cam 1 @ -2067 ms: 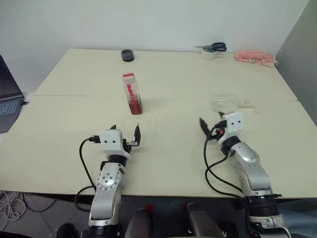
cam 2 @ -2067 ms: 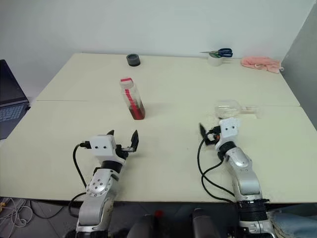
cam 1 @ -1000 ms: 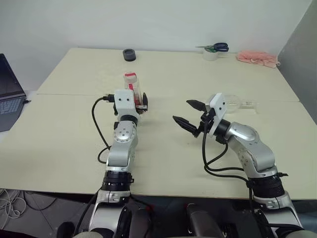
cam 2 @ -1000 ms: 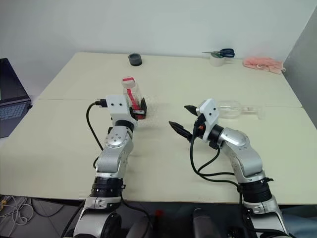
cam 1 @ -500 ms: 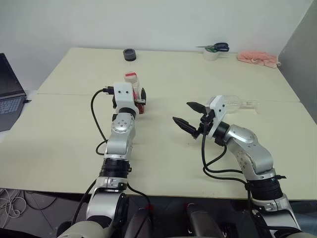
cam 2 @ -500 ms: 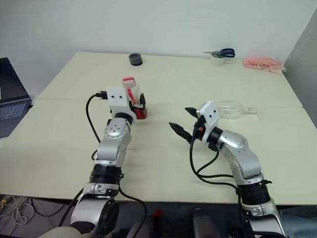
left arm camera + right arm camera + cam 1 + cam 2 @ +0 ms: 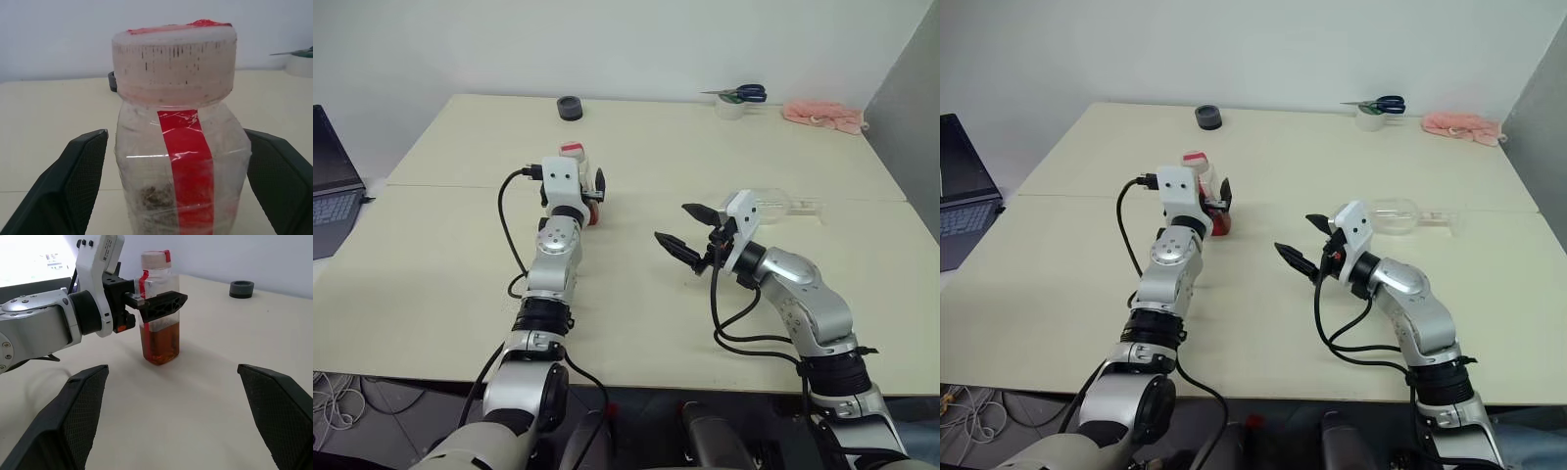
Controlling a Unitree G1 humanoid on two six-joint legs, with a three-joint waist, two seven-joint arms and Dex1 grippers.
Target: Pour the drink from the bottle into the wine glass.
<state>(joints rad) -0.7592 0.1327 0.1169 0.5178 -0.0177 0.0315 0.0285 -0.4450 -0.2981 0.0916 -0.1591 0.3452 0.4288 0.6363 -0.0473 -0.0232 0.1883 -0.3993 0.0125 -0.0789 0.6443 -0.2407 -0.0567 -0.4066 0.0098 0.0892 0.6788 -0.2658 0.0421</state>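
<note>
The bottle [image 7: 156, 289] stands upright on the table's left half, with a red strip down its side and a red-and-white cap [image 7: 571, 150]. The amber drink [image 7: 160, 343] fills its lower part. My left gripper [image 7: 587, 188] is open, one finger [image 7: 73, 186] on either side of the bottle's body, close to it. The wine glass [image 7: 769, 206] lies on its side at the right, stem pointing right. My right gripper [image 7: 676, 223] hovers open in front of the glass, pointing left toward the bottle, with nothing between its fingers.
At the table's far edge lie a black round object [image 7: 569, 108], scissors [image 7: 736, 94] on a white tape roll [image 7: 727, 108], and a pink cloth [image 7: 819, 114]. A laptop [image 7: 331, 186] sits off the left side. A grey panel stands at the right.
Both arms rose from low over the table. My left gripper then moved forward until its open fingers came around the bottle. The right gripper has held still for the last second.
</note>
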